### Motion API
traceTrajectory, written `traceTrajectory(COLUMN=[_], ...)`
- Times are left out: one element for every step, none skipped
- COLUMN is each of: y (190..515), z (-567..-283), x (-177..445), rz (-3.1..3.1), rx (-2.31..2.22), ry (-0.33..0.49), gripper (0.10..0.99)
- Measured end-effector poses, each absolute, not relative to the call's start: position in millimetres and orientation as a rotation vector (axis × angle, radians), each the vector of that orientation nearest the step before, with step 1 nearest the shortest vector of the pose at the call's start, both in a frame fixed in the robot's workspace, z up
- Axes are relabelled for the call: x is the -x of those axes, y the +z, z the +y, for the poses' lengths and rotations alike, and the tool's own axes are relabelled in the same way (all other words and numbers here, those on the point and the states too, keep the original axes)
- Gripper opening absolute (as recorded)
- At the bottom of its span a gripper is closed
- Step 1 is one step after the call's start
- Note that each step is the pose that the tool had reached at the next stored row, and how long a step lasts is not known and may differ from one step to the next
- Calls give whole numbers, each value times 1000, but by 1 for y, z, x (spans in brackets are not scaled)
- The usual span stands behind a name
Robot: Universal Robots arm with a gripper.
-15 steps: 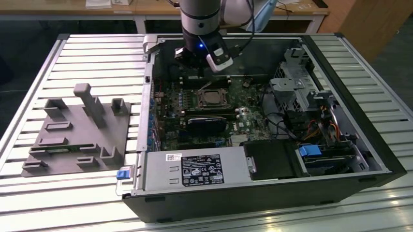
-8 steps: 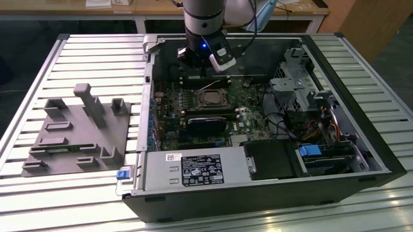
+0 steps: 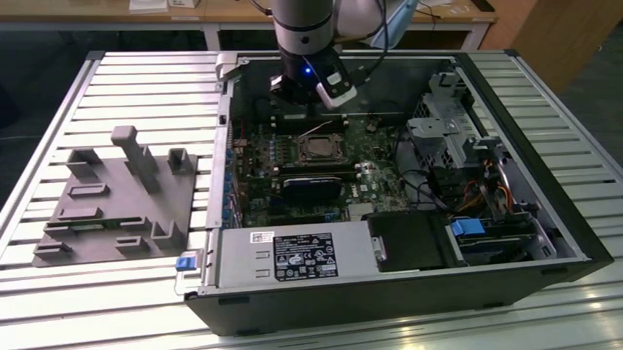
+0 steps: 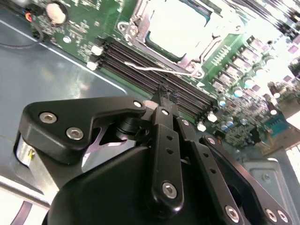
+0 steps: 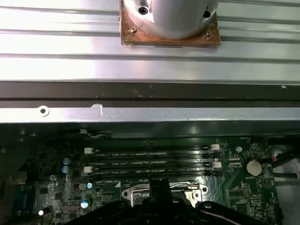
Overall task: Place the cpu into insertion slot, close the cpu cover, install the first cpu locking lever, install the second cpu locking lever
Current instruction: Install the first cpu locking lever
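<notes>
While the grey robot arm (image 3: 303, 29) reaches down from the upper middle of the exterior view into the open black computer case (image 3: 389, 306), its black gripper (image 4: 164, 93) hangs low over the green circuit board (image 3: 292, 191). In the second wrist view the fingers (image 4: 165, 136) are drawn together at their tips with no gap showing and nothing visible between them.

The small flat square cpu (image 3: 317, 149) with its dull silvery-beige top sits in the square dark insertion slot (image 3: 300, 154), near the middle of the exterior view and just below the gripper. In the second wrist view the cpu (image 4: 180, 23) glares bright, and the thin silver metal cpu cover (image 4: 185, 58) appears to lie flat around it as a frame. A thin pale wire locking lever (image 4: 154, 69) sticks out from the socket's edge across the four long dark memory slots (image 5: 150, 161), just ahead of the fingertips; whether they touch it cannot be told. The same lever shows in the exterior view as a fine light line (image 3: 314, 131) slanting up from the socket.

A long black block with a glossy top (image 3: 311, 191) lies on the board below the socket. On the exterior view's left, a grey fixture plate with upright blocks (image 3: 117, 197) rests on the slatted silver table (image 3: 98, 306), beside the case.
</notes>
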State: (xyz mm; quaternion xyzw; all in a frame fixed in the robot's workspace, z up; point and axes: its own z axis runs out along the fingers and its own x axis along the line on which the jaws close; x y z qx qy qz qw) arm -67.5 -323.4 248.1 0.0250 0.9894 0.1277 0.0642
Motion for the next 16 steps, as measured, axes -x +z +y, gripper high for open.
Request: traceTrajectory(y=[248,247,247,246,246,245,245,244,244,243,242,242,241,240,239,237], z=[-323,-323,-323,-323,-323,-323,-323,-323,-323,-323,-323,-323,-323,-323,-323,-324], x=[68,68,68,68,69,69,69,70,70,70,71,71,72,72,72,72], rz=[2977,2968,2958,2949,2940,2932,2923,2914,2905,2897,2889,2882,2875,2870,2867,2865], rx=[-73,-71,-69,-67,-65,-63,-61,-59,-57,-56,-54,-53,-51,-50,-50,-50], ry=[383,380,378,376,375,374,373,372,371,371,370,369,369,368,368,368], gripper=[102,102,102,102,102,102,102,102,102,102,102,102,102,102,102,102])
